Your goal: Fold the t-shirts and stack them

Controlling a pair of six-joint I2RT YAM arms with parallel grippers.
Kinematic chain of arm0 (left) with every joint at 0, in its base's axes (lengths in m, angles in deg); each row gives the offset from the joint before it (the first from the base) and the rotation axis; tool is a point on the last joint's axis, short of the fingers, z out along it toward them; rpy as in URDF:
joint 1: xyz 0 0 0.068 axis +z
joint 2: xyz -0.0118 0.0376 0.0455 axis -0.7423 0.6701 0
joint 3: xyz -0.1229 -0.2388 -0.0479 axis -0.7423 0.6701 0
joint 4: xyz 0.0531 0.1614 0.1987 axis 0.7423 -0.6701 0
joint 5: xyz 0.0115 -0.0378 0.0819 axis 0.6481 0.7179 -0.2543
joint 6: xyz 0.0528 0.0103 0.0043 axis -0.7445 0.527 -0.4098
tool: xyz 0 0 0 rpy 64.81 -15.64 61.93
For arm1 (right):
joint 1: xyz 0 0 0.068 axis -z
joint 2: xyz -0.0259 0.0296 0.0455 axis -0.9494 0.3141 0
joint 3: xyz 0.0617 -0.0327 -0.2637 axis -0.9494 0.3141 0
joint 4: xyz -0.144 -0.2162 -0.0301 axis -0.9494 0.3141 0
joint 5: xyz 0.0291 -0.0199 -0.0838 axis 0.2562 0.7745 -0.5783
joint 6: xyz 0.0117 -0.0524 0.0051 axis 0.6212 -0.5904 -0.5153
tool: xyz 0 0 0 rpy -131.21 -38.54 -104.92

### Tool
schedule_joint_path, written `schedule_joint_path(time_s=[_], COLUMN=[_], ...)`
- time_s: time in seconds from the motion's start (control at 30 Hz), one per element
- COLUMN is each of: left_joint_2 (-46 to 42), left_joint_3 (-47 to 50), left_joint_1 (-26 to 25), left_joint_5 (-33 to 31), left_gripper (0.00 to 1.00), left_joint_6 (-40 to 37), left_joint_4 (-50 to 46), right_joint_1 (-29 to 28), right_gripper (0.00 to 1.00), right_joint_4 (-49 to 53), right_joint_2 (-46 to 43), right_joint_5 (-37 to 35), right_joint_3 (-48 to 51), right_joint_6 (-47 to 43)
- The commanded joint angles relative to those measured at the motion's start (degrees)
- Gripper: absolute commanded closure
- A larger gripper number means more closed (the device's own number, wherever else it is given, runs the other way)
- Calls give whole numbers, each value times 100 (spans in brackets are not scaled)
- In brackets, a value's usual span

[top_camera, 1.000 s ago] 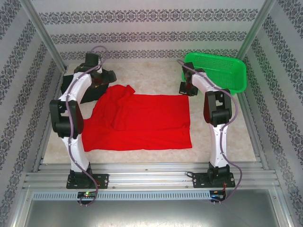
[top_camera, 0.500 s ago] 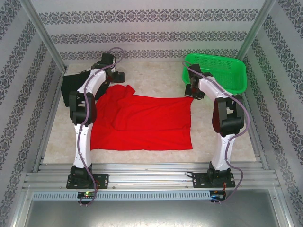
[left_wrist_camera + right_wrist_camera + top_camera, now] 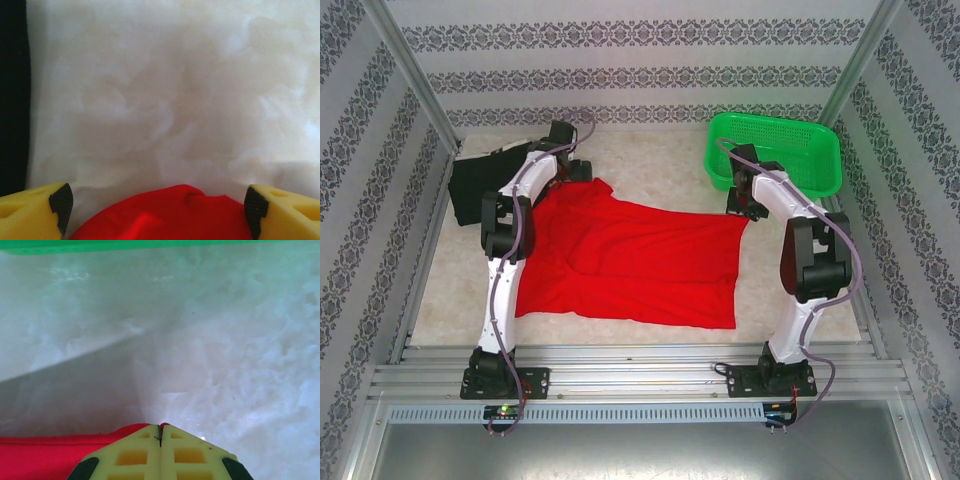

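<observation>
A bright red t-shirt (image 3: 640, 265) lies spread across the middle of the table, plain face up, with wrinkles at its far left corner. A black t-shirt (image 3: 475, 178) lies folded at the far left. My left gripper (image 3: 578, 172) is open just above the red shirt's far left corner; in the left wrist view a hump of red cloth (image 3: 165, 215) lies between the spread yellow fingers (image 3: 30, 212), with black cloth (image 3: 12, 100) at the left edge. My right gripper (image 3: 748, 205) is shut on the red shirt's far right corner, and red cloth (image 3: 40, 455) shows under the closed fingertips (image 3: 160, 427).
A green mesh basket (image 3: 820, 150) stands at the far right, just behind the right gripper; its rim (image 3: 125, 245) runs along the top of the right wrist view. Patterned walls enclose the table on three sides. A metal rail runs along the near edge.
The right gripper has pulled the red shirt's far right corner to the right, dragging the shirt that way. The left arm has swung right, from the black shirt to the red shirt's far left corner.
</observation>
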Motion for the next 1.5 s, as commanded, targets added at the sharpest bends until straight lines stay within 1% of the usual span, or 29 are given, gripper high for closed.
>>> schedule_joint_path(time_s=[0.0, 0.13, 0.27, 0.43, 0.5, 0.63, 0.8, 0.93, 1.03, 1.13, 1.2, 1.27, 1.37, 1.47], left_joint_2=[49, 93, 165, 354, 499, 647, 775, 744, 718, 682, 672, 666, 649, 572], left_joint_3=[-248, -299, -312, -565, -793, -888, -894, -783, -649, -564, -553, -565, -594, -620], left_joint_1=[-28, -37, -76, -106, -137, -161, -160, -165, -170, -168, -165, -153, -130, -134], left_joint_5=[-170, 5, 162, 771, 854, 1002, 1255, 1708, 2243, 2419, 2567, 2540, 2623, 2679], left_gripper=[10, 10, 9, 7, 7, 8, 14, 24, 32, 37, 44, 50, 68, 95], left_joint_6=[173, 375, 481, 500, 360, 182, 139, 77, 60, -61, -219, -348, -459, -350], left_joint_4=[188, 261, 365, 664, 577, 475, 309, 147, 95, -199, -372, -565, -781, -654], right_joint_1=[75, 79, 90, 21, 13, -19, -54, -88, -99, -99, -96, -88, -86, -90], right_gripper=[100, 100, 100, 100, 100, 100, 100, 100, 100, 100, 100, 100, 100, 100], right_joint_4=[336, 432, 271, 258, 241, 233, 248, 276, 275, 285, 282, 286, 277, 258], right_joint_2=[-296, -413, -511, -436, -451, -480, -508, -524, -539, -568, -585, -607, -634, -639], right_joint_5=[-548, -775, -637, -552, -535, -466, -427, -416, -435, -451, -461, -465, -466, -455], right_joint_3=[232, 391, 565, 542, 548, 548, 515, 436, 400, 368, 364, 364, 364, 368], right_joint_6=[-108, -184, -163, -182, -176, -180, -189, -199, -205, -218, -226, -225, -212, -190])
